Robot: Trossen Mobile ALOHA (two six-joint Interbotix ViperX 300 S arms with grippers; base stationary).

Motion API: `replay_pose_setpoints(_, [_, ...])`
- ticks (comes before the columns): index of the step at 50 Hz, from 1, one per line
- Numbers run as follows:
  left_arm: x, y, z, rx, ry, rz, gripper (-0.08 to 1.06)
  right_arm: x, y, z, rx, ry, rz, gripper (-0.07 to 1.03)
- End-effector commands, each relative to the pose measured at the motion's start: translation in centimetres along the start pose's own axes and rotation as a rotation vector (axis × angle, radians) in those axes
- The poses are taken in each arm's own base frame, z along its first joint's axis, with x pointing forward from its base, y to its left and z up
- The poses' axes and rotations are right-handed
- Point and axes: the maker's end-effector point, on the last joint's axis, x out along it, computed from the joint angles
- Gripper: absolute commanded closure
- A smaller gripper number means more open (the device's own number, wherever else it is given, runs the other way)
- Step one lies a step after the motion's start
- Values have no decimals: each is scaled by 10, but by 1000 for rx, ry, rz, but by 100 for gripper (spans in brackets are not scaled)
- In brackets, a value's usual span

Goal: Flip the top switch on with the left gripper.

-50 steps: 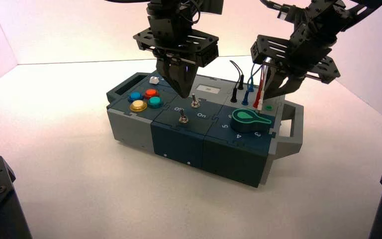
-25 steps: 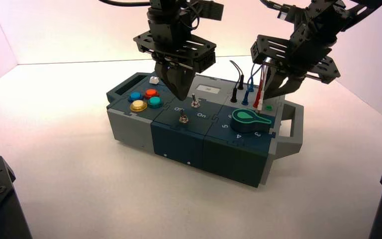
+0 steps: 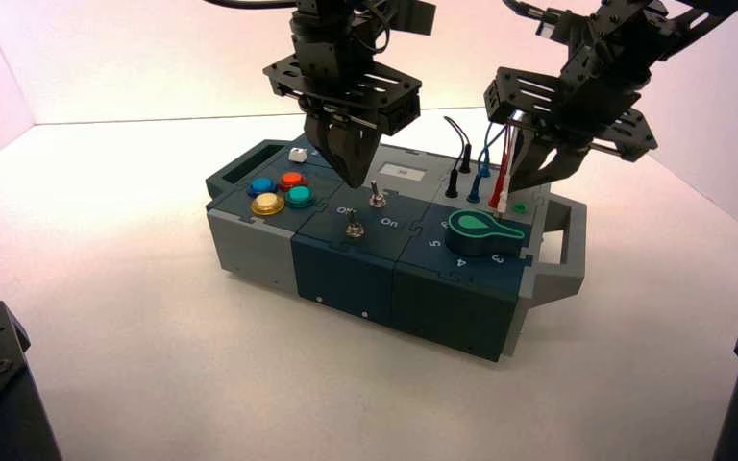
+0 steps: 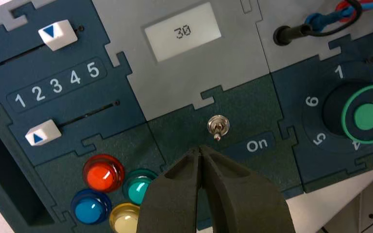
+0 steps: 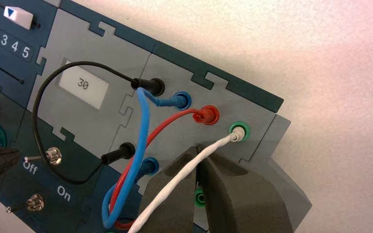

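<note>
The top switch point(image 4: 218, 127) is a small silver toggle beside the grey display tile point(image 4: 175, 73), with "On" printed next to it. In the right wrist view its lever point(image 5: 53, 155) leans toward the "Off" lettering. My left gripper point(image 4: 200, 148) is shut, its pointed tips close to the lever's end on the Off side and not touching it. In the high view the left gripper point(image 3: 356, 181) hangs just left of the top switch point(image 3: 377, 199). My right gripper point(image 5: 197, 148) is shut and idle over the wire sockets, with a white wire point(image 5: 175, 187) lying across its fingers.
An identical toggle point(image 3: 354, 229) sits nearer the box's front edge. Coloured buttons point(image 4: 104, 172) lie beside the left gripper, two sliders point(image 4: 56, 34) farther back. A green-tipped knob point(image 3: 480, 230) and plugged wires point(image 3: 480, 168) fill the box's right side. The display reads 30.
My left gripper dipped slightly left, then came back right and up beside the top switch. The lever and the right arm have not moved.
</note>
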Motion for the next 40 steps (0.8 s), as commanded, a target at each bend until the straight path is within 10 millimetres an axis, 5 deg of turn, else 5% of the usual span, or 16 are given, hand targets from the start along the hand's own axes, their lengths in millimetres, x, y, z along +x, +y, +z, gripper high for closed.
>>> replay_pose_setpoints(1, [-10, 0, 14, 0, -40, 0, 101, 2, 1, -3, 1, 15, 0, 99])
replay_pose_setpoints(40, [-5, 1, 18, 20, -29, 1, 101, 4, 1, -4, 2, 25, -2, 99])
